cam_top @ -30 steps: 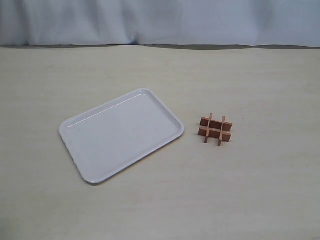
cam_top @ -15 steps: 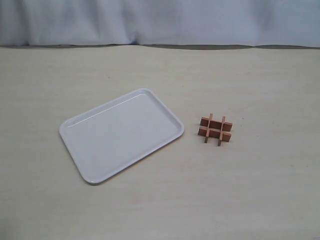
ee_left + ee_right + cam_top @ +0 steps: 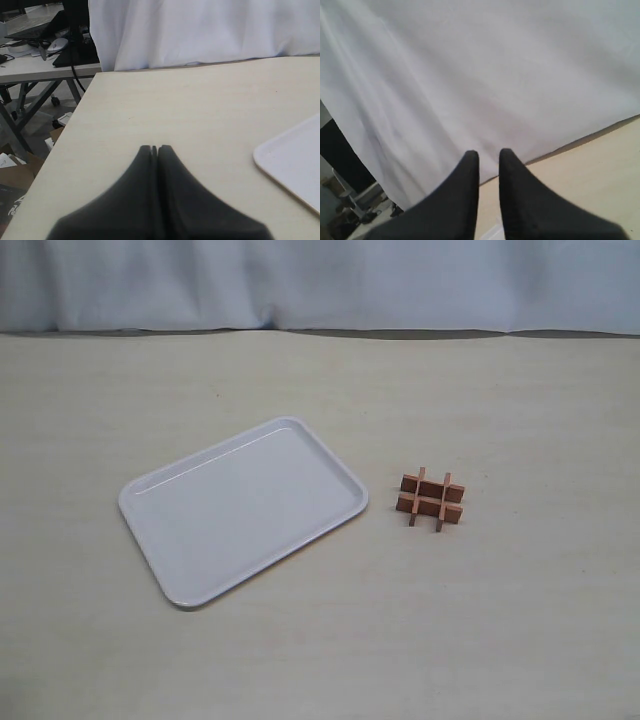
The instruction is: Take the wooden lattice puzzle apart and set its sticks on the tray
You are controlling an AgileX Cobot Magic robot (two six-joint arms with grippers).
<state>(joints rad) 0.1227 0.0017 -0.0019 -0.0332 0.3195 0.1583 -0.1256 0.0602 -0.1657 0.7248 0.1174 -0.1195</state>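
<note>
The wooden lattice puzzle (image 3: 431, 499) sits whole on the table, its reddish-brown sticks still crossed in a hash shape, a little right of the white tray (image 3: 243, 506). The tray holds nothing. Neither arm shows in the exterior view. In the left wrist view my left gripper (image 3: 154, 148) is shut with nothing in it, over bare table, with a corner of the tray (image 3: 292, 162) off to one side. My right gripper (image 3: 489, 153) is open by a narrow gap, empty, and faces the white curtain; the puzzle is out of that view.
A white curtain (image 3: 320, 285) hangs along the table's far edge. In the left wrist view the table's side edge (image 3: 60, 145) drops off to a floor with boxes and another desk (image 3: 40, 65) carrying equipment.
</note>
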